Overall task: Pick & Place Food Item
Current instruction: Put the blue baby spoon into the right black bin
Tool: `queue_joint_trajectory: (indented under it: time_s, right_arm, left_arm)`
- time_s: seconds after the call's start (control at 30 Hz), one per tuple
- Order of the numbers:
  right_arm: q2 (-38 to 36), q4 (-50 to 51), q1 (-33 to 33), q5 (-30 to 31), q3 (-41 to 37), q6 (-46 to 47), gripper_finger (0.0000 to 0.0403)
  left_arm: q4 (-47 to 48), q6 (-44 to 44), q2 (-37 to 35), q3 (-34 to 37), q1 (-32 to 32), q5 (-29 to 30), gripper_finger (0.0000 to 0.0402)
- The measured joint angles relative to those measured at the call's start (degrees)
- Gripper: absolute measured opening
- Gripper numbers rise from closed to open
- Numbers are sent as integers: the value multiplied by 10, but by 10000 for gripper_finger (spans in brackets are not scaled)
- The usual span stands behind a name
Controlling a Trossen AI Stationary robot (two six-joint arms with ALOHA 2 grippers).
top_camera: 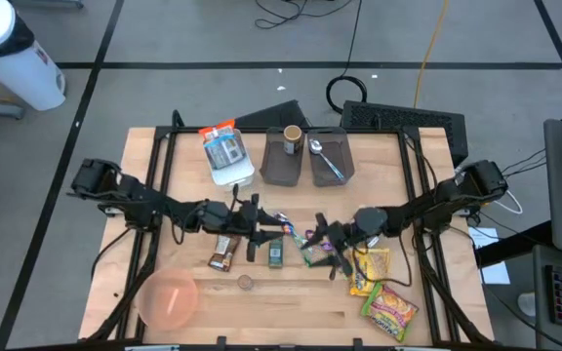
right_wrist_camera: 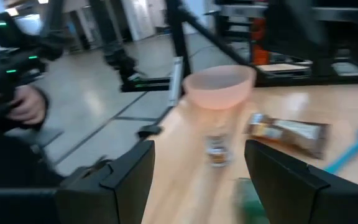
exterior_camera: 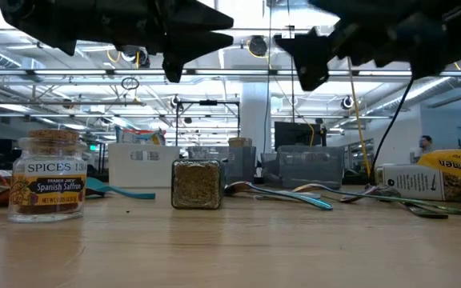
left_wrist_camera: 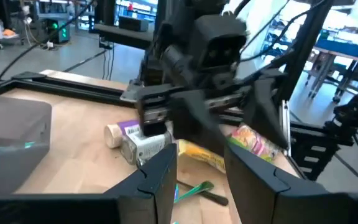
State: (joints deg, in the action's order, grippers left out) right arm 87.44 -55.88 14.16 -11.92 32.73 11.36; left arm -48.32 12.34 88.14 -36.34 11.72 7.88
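Note:
Several food items lie mid-table: a brown snack bar (top_camera: 223,253), a green herb jar (top_camera: 275,255) (exterior_camera: 197,184), a cork-lidded saffron jar (top_camera: 246,283) (exterior_camera: 46,177), a white bottle on its side (top_camera: 312,255) (left_wrist_camera: 143,144) and two ramen packets (top_camera: 370,269) (top_camera: 390,311). A pink bowl (top_camera: 169,298) (right_wrist_camera: 219,86) stands near the front left. My left gripper (top_camera: 266,232) (left_wrist_camera: 201,180) is open and empty, above the table beside the herb jar. My right gripper (top_camera: 318,246) (right_wrist_camera: 197,180) faces it, open and empty, over the spoons.
Two dark bins (top_camera: 283,156) (top_camera: 329,158), one with a cup and one with a spoon, and a white open container (top_camera: 229,158) stand at the far side. A teal spatula (top_camera: 283,220) and spoons (exterior_camera: 282,194) lie between the grippers. Bare wood shows along the near edge.

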Motion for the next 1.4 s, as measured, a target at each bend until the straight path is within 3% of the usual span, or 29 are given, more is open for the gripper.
queue_joint_trajectory:
  time_s: [0.17, 0.43, 0.7, 1.07, 1.27, 1.4]
  right_arm:
    - [0, 0, 43, 19, 0, 0, 242]
    - [0, 23, 93, 190, 0, 1, 242]
    - [19, 56, 104, 196, 0, 48, 242]
    - [148, -6, 118, 204, 0, 116, 242]
    - [194, -64, 117, 228, 0, 133, 242]
    - [187, -83, 110, 225, 0, 112, 242]
  left_arm:
    - [-7, 6, 5, 0, 0, 2, 141]
    - [-25, 58, 5, -1, -2, 2, 141]
    - [43, 59, 5, -1, 4, 2, 141]
    - [236, 66, 5, -1, 6, -3, 140]
    - [426, 128, -28, -1, -11, 5, 141]
    - [535, 181, -76, -1, -19, 51, 141]
